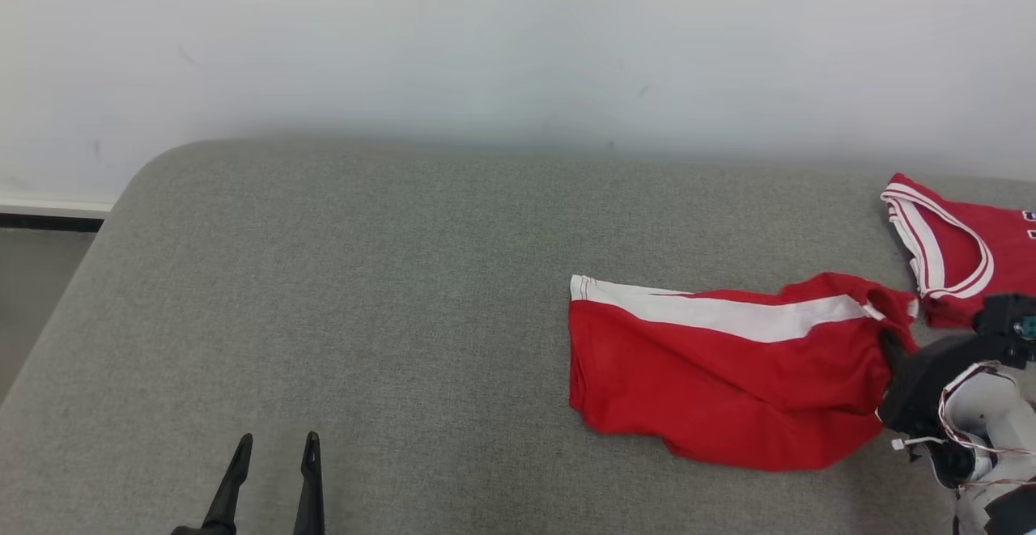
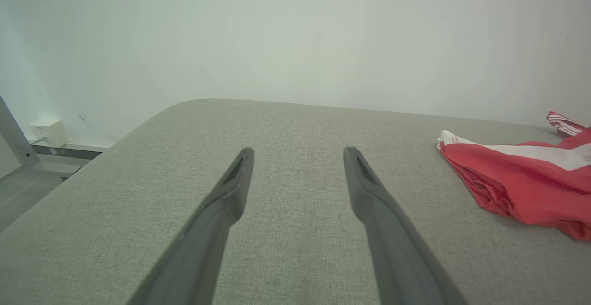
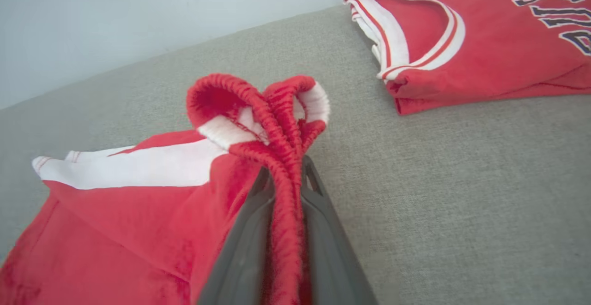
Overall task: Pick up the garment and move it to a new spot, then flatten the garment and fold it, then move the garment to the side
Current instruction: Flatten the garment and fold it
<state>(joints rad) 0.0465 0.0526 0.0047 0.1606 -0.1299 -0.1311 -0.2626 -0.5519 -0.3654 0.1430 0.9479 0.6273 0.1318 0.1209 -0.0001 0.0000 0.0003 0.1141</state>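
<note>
Locate the red shorts (image 1: pixel 712 373) on the grey cushion (image 1: pixel 364 292), right of centre in the head view, lying flat except at the right-hand end. Read the long axis as running side to side across that view, roughly parallel to the cushion's far edge. Note the leg hem pointing toward the robot's left and the elastic waistband toward its right, with the white side stripe along the far edge. Find the right gripper (image 3: pixel 286 176) clamped on the waistband, both fingers pressed against a bunched rope of red elastic, with gathered loops standing up just past the fingertips. Find the left gripper (image 2: pixel 298 150) with fingers spread wide, holding nothing, over bare cushion and well apart from the shorts. Note a folded red jersey (image 3: pixel 485 60) with white trim and dark lettering near the waistband end, with a strip of cushion between in the right wrist view.
</note>
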